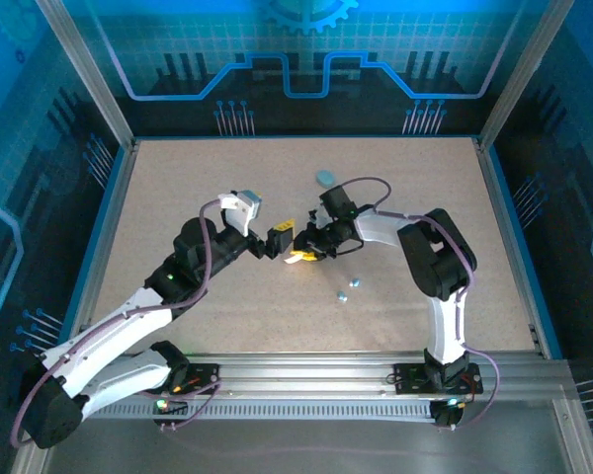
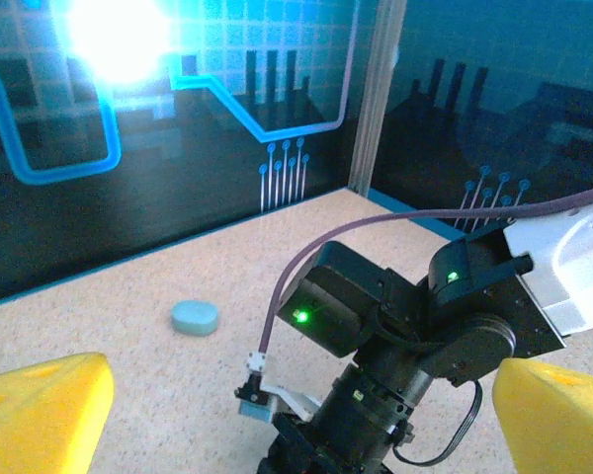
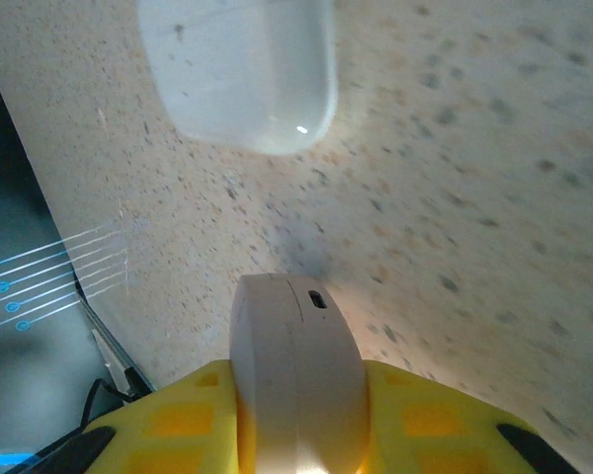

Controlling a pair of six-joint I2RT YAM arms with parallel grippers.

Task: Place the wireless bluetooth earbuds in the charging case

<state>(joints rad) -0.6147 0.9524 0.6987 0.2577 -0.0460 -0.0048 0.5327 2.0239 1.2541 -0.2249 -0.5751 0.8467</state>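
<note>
Right gripper [image 3: 296, 400] clamps a white charging case [image 3: 295, 341], another white case [image 3: 242, 74] just ahead; left gripper [image 2: 296, 410] gapes wide opposite

- Tabletop [image 1: 178, 188]: flat, speckled beige surface. A blue edge strip [image 1: 519, 247] borders it at 9, 12 and 3 o'clock.
- Frame posts: one aluminium post [image 1: 85, 69] rises from the 11 o'clock corner. A second post [image 1: 525, 69] rises from the 1 o'clock corner.
- Back panel [image 1: 425, 39]: stands at 12 o'clock. It has a blue grid pattern, a pale circuit trace [image 1: 168, 99] and a gear emblem [image 1: 306, 12] at top centre.
- Mounting rail [image 1: 316, 370]: slotted aluminium, running along the table edge at 6 o'clock.
- Light glare [image 2: 114, 35]: bright patch on the wall panel, at 11 o'clock in the left wrist view.
</note>
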